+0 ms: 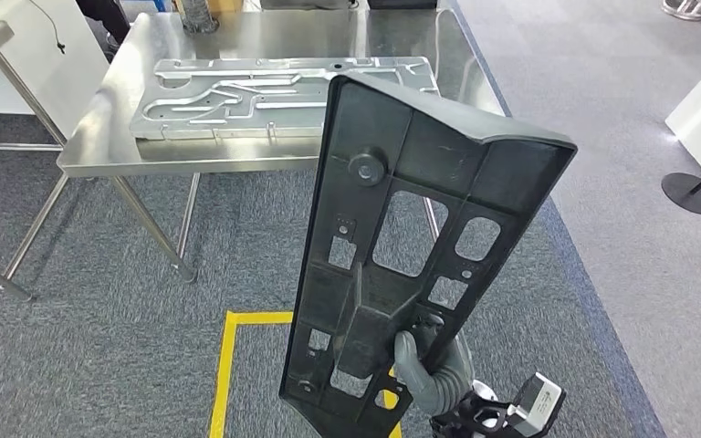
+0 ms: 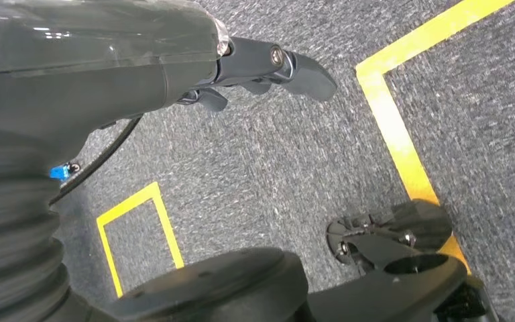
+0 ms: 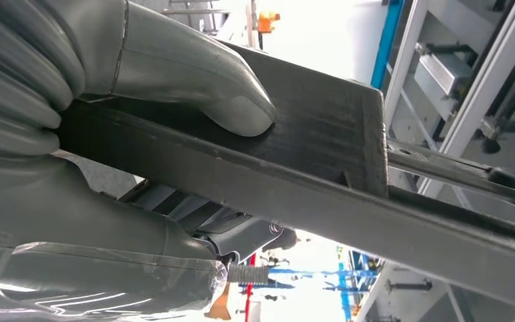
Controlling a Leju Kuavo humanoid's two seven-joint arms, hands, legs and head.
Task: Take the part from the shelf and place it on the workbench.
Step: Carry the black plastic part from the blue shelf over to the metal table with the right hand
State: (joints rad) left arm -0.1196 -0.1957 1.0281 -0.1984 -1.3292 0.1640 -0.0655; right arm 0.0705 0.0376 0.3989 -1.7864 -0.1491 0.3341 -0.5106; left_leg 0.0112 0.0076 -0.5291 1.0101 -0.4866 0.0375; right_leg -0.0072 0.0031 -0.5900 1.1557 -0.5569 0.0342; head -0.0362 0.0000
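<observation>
The long black moulded plastic panel with rectangular cut-outs [image 1: 411, 246] is held off the floor, standing nearly upright and leaning slightly, gripped near its lower end by the right hand [image 1: 434, 370]. In the right wrist view the grey thumb [image 3: 194, 80] presses flat on one face of the panel while the fingers wrap the opposite side. Beyond the right hand, well apart from the panel's upper end, stands the stainless steel desk [image 1: 128, 109], carrying a flat machined aluminium plate with routed channels [image 1: 265, 96]. Below the right hand, yellow tape lines [image 1: 224, 365] mark the grey carpet floor [image 1: 82, 347]. The left hand [image 2: 268, 67] hangs over that carpet, fingers extended, holding nothing.
</observation>
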